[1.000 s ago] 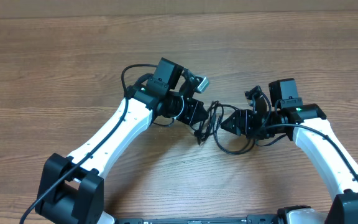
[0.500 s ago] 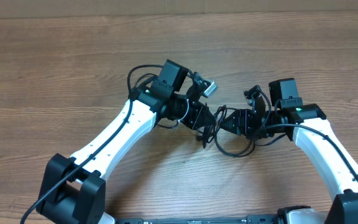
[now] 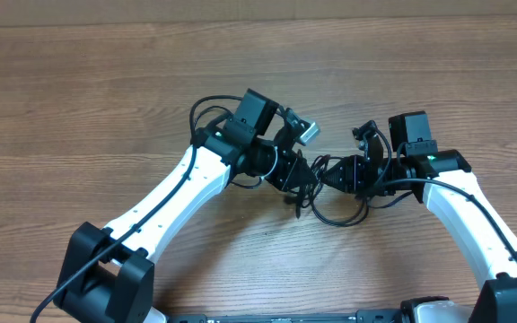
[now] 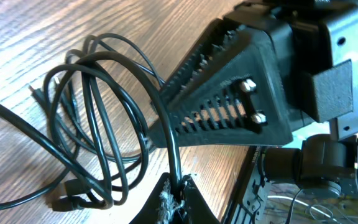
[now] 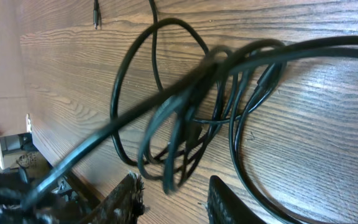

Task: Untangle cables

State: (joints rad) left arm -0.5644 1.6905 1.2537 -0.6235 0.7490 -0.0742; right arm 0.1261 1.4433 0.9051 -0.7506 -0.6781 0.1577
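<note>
Left tool [image 4: 176, 186] pinches one strand of the thin black tangled cables [image 5: 219, 61], right tool [image 5: 178, 185] gapes around their loops; pulling apart could tighten the knot.

Thin black cables [image 5: 219, 62] hang as tangled, overlapping loops above the tabletop [image 3: 106, 81]. One strand is caught between the tips of the left tool [image 4: 176, 202].

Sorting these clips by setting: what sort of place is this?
Probably a robotics lab or test bench rather than a home: the left arm and right arm stand at a wood-grain table, meeting over a tangle of thin black cables.
</note>
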